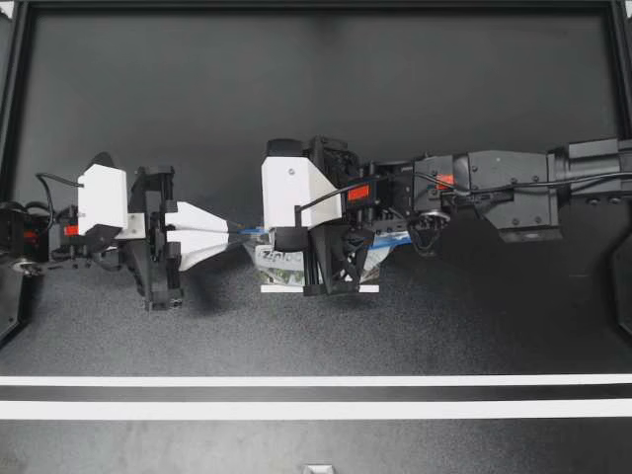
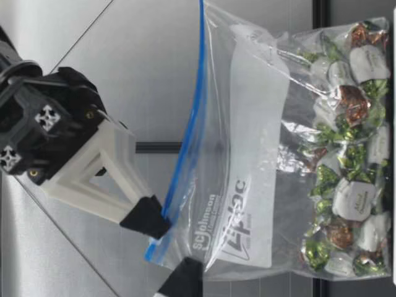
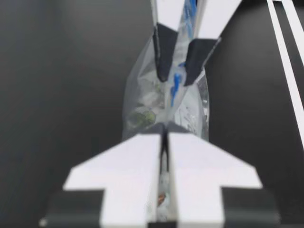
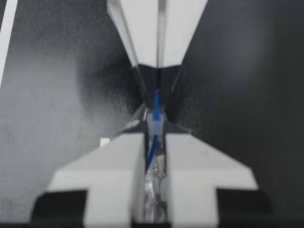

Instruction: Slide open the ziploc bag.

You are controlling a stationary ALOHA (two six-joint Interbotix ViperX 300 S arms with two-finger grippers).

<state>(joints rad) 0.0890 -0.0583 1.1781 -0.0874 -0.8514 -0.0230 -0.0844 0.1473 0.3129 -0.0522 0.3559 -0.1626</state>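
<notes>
A clear ziploc bag [image 1: 281,265] of wrapped candies [image 2: 346,185] stands upright on the black table, its blue zip top [image 2: 189,124] uppermost. My left gripper [image 1: 235,235] is shut on the bag's end corner; its black tip [image 2: 184,275] shows in the low view. My right gripper [image 1: 269,235], mostly hidden under its own wrist, comes down from above and is shut on the blue zip top [image 4: 156,102] close to that corner. In the left wrist view my left gripper [image 3: 164,140] pinches the bag [image 3: 142,109], with my right gripper [image 3: 175,71] just ahead. The right wrist view shows my right gripper [image 4: 156,130] facing my left gripper [image 4: 158,76].
Two white tape lines [image 1: 316,380] [image 1: 316,409] run across the table toward its front edge. A black frame [image 1: 316,6] borders the back and sides. The mat [image 1: 316,109] behind the arms is bare.
</notes>
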